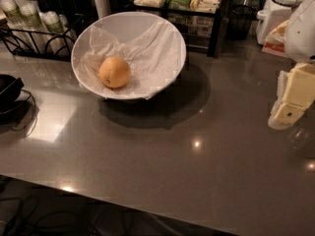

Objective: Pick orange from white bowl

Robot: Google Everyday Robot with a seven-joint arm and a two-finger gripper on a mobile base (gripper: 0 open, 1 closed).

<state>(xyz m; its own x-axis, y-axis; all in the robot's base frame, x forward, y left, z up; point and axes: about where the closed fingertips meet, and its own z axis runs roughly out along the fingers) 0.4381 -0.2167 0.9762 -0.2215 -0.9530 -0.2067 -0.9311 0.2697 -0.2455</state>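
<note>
Orange (pixel 114 72): round, pale yellow-orange, small dark mark on its lower left. Sits inside the white bowl (pixel 165 28), left of the bowl's centre and toward the near side, resting on the crumpled white paper lining (pixel 147 53). Nothing touches it from above.

Bowl is wide and shallow, much wider than the fruit, and its opening looks tipped toward the camera. The paper covers most of the inside, and a corner hangs over the near right rim. The bowl stands on the upper left part of the grey glossy tabletop (pixel 162 176) and throws a dark shadow to its right and front.

Gripper (pixel 288 108): cream-coloured, at the far right edge, well above the tabletop, well apart from bowl and orange. Holds nothing. Whether it is spread or closed, cannot tell. White arm housing (pixel 302 28) above it, cut off by the frame edge.

Behind the bowl on the left is a black wire rack (pixel 29 45) with pale cups. Behind it, centre to right, is a dark shelf (pixel 197 9) with stacked packets. A white appliance (pixel 273 16) stands top right. A black object (pixel 7 90) sits at the left edge with a thin cable (pixel 29 117) looping on the tabletop. A bright light patch lies left of centre, with small glints nearer the front and right.
</note>
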